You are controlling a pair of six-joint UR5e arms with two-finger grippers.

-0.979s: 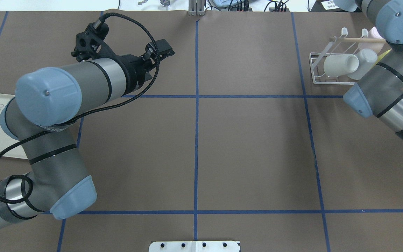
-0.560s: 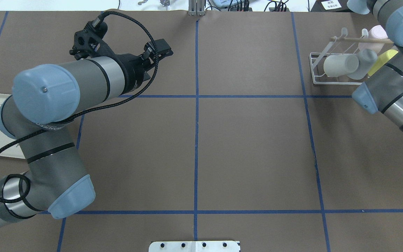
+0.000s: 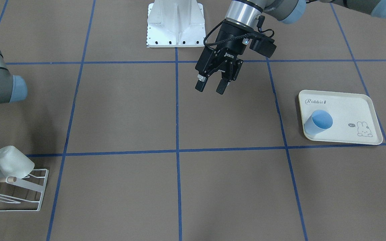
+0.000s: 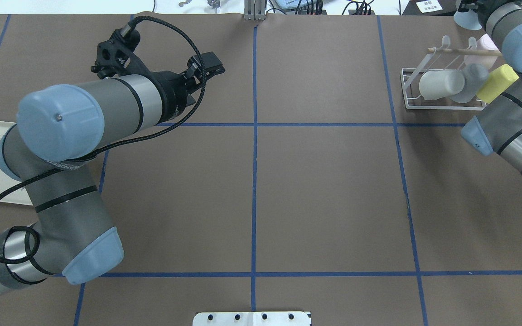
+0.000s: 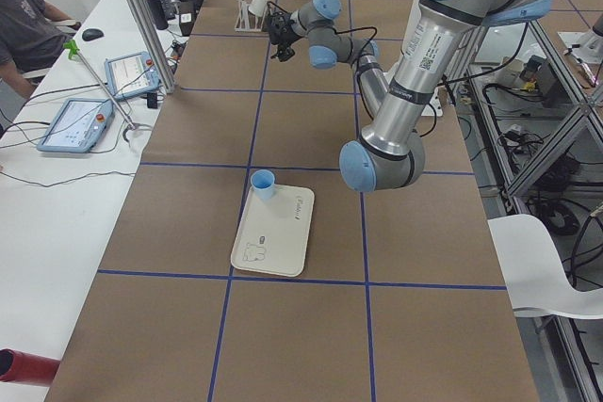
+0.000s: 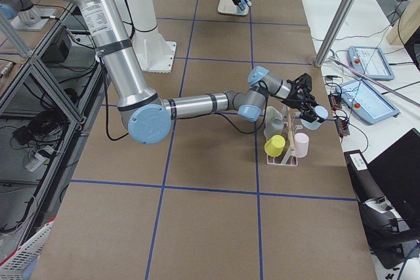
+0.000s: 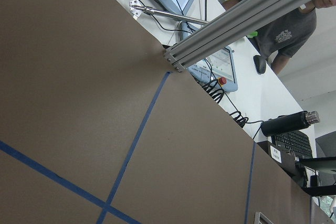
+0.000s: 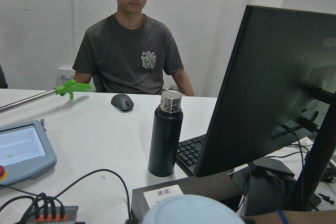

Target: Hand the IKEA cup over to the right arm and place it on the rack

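Note:
A light blue IKEA cup [image 4: 462,20] hangs in the air just beyond the rack's far end, with my right gripper [image 6: 307,111] shut on it. Its rim [image 8: 189,211] fills the bottom of the right wrist view. The white wire rack [image 4: 424,106] with a wooden dowel [image 4: 462,51] carries a white cup [image 4: 440,84], a grey cup [image 4: 468,80], a yellow cup [image 4: 496,77] and a pink cup [image 4: 485,44]. My left gripper [image 3: 213,87] is open and empty, hovering above the brown table near the middle. A second blue cup [image 3: 318,122] stands upright on the rabbit tray [image 3: 347,110].
The right forearm [image 4: 510,131] slants across the table's right corner beside the rack. A white base plate [image 3: 174,25] stands at the robot's edge. Past the far edge a desk holds a black bottle [image 8: 165,135], a monitor [image 8: 278,87] and cables; a person [image 8: 128,51] sits there.
The right arm has swung away to the right of the rack, uncovering the yellow cup, with the blue cup still held past the rack's far end. The left arm has barely moved.

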